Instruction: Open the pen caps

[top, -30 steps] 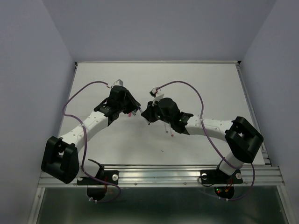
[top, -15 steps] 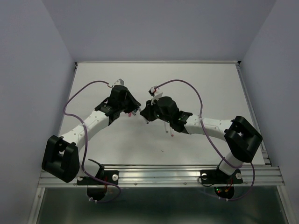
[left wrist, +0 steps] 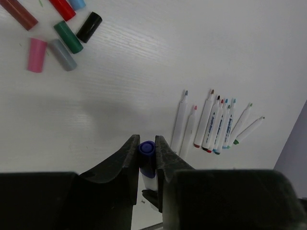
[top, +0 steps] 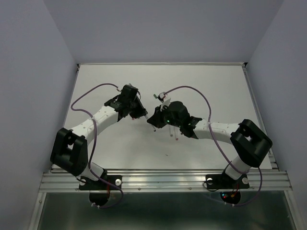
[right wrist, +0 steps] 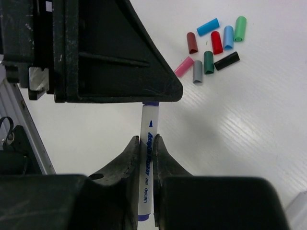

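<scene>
My right gripper [right wrist: 146,143] is shut on the white barrel of a blue marker pen [right wrist: 147,163]. My left gripper [left wrist: 146,148] is shut on that pen's blue cap [left wrist: 147,149], with the barrel showing below it. In the top view the left gripper [top: 143,115] and the right gripper [top: 152,120] meet at mid-table. Several loose pen caps [right wrist: 211,48] in teal, red, blue, green, pink, grey and black lie on the table; they also show in the left wrist view [left wrist: 57,33].
Several uncapped white pens [left wrist: 216,124] lie side by side on the table [top: 216,86]; in the top view they [top: 175,132] lie partly under the right arm. The left arm's black body [right wrist: 96,48] fills the upper left of the right wrist view.
The left arm has swung right and its base link shifted; the two grippers still meet at mid-table, with the pen held between them.
</scene>
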Available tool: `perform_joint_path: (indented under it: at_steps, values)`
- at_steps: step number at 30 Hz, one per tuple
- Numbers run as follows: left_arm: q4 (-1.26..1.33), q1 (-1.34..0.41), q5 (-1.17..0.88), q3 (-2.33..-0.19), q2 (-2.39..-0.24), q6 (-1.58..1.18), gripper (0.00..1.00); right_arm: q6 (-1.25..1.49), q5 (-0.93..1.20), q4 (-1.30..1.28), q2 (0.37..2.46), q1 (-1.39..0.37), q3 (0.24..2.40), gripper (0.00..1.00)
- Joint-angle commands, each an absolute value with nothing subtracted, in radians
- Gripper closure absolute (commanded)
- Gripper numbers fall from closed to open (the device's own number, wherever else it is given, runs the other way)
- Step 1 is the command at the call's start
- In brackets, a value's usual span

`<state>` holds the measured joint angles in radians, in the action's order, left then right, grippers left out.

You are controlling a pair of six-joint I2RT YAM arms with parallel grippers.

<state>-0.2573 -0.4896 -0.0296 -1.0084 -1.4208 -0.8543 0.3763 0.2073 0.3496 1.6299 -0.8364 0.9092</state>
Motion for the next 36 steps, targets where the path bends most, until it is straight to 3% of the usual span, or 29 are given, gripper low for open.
perform_joint_path:
  at_steps: [1, 11, 23, 30, 36]
  values:
    - [-0.078, -0.411, 0.170, -1.172, -1.491, -0.864, 1.00, 0.454, 0.541, 0.244, 1.539, -0.893, 0.772, 0.99]
    - [-0.057, -0.334, 0.133, -1.287, -1.589, -0.893, 1.00, 0.561, 0.497, 0.250, 1.370, -0.911, 0.603, 0.99]
    - [-0.121, -0.339, 0.071, -1.034, -1.490, -0.807, 1.00, 0.609, -0.151, 0.144, 1.454, -0.856, 0.713, 0.99]
    - [-0.115, -0.382, 0.046, -0.890, -1.508, -0.833, 1.00, 0.555, -0.310, 0.103, 1.552, -0.856, 0.791, 0.99]
    - [-0.124, -0.385, 0.041, -0.868, -1.552, -0.844, 1.00, 0.580, -0.376, 0.032, 1.615, -0.856, 0.831, 0.92]
